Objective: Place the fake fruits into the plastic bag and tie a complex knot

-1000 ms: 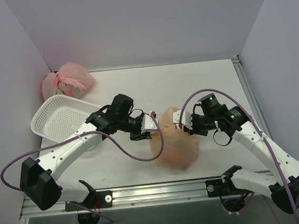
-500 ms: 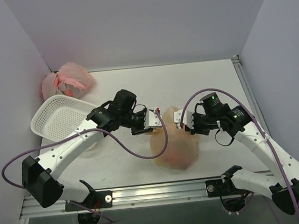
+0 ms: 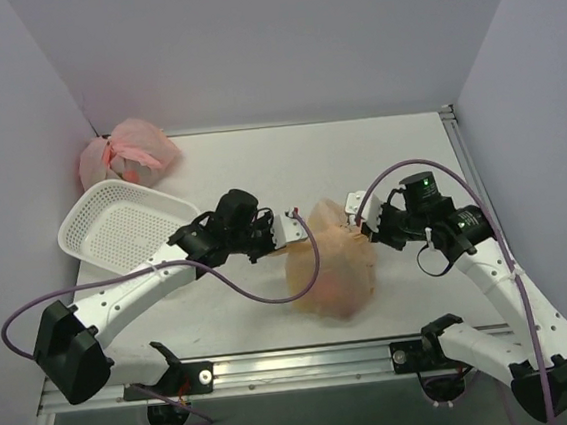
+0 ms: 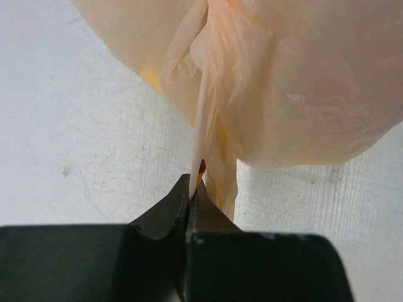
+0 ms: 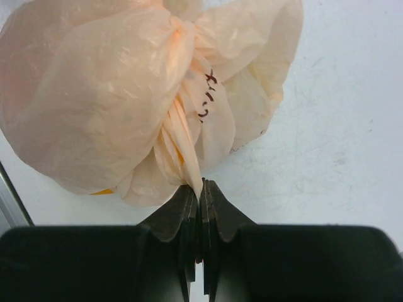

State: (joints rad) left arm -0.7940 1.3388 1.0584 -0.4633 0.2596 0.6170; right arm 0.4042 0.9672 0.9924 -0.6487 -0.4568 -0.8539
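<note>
The pale-orange plastic bag sits bulging on the table between my two arms. My left gripper is shut on a gathered strip of the bag's upper left edge; in the left wrist view the film runs straight into the closed jaws. My right gripper is shut on a twisted strip at the bag's upper right; in the right wrist view the bag bunches into the closed jaws. The fake fruits are hidden inside; only faint reddish and yellow tints show through the film.
A white mesh basket stands at the left, behind my left arm. A plain pink tied bag lies in the back left corner. A metal rail runs along the near table edge. Walls close in on three sides.
Both grippers have moved apart and slightly back with their strips of the bag. The right gripper shifted right, and the bag's top is pulled wider between them.
</note>
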